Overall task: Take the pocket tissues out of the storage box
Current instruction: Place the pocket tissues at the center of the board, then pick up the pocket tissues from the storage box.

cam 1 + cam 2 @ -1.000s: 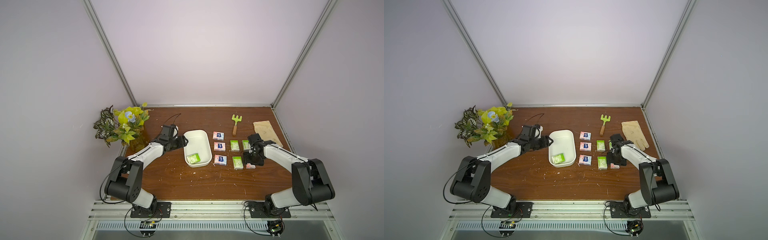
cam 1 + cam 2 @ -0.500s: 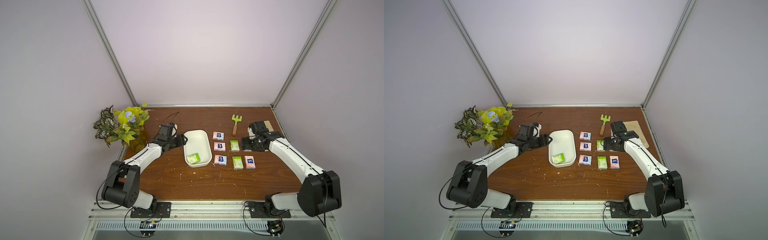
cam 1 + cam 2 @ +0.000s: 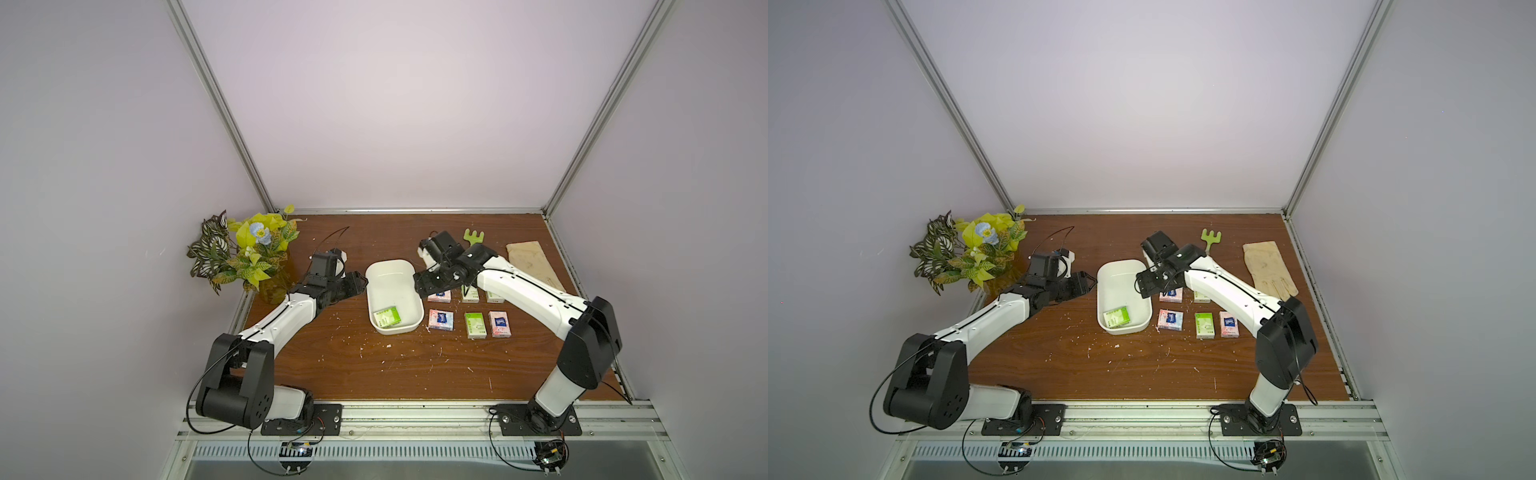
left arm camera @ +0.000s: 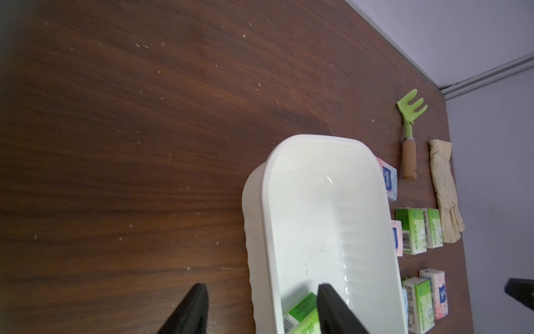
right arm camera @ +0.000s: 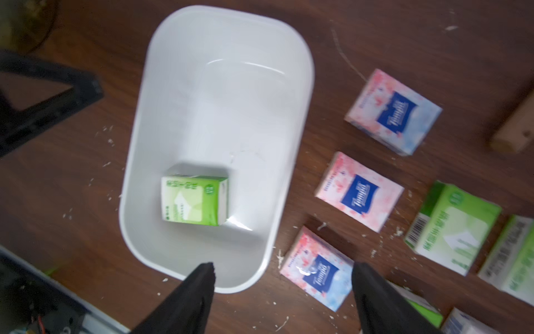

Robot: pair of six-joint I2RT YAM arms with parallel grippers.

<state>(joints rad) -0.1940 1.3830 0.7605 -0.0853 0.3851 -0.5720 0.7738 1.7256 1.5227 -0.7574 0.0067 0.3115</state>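
Left arm [image 3: 286,320] runs low from the near-left base toward the centre, its wrist at the left wall of the storage box [image 3: 390,262]. Left fingers [image 4: 190,309] are released and spread, straddling that wall with a gap on each side: one is outside over the surface [image 3: 374,365], the other inside above the green packet [image 4: 300,315]. Right arm [image 3: 523,295] arches from the near-right base across the packet rows, its wrist above the box's far right rim. Right fingers [image 5: 199,297] are released wide and hold nothing. The box stands at centre. To its left and on the near side lies open wood-grain surface flecked with white specks; metal rails bound the edges. The right side is crowded: pink packets [image 5: 359,191] lie just beside the box wall, with green-and-white packets [image 5: 453,228] further right. The box is glossy white plastic with rounded corners and a ribbed inner wall. The one green packet [image 3: 387,327] lies flat at its near end. Far right lie a green plastic rake [image 3: 1210,239] with a wooden handle and a pale glove [image 3: 1268,270]. A leafy plant [image 3: 245,253] stands far left.
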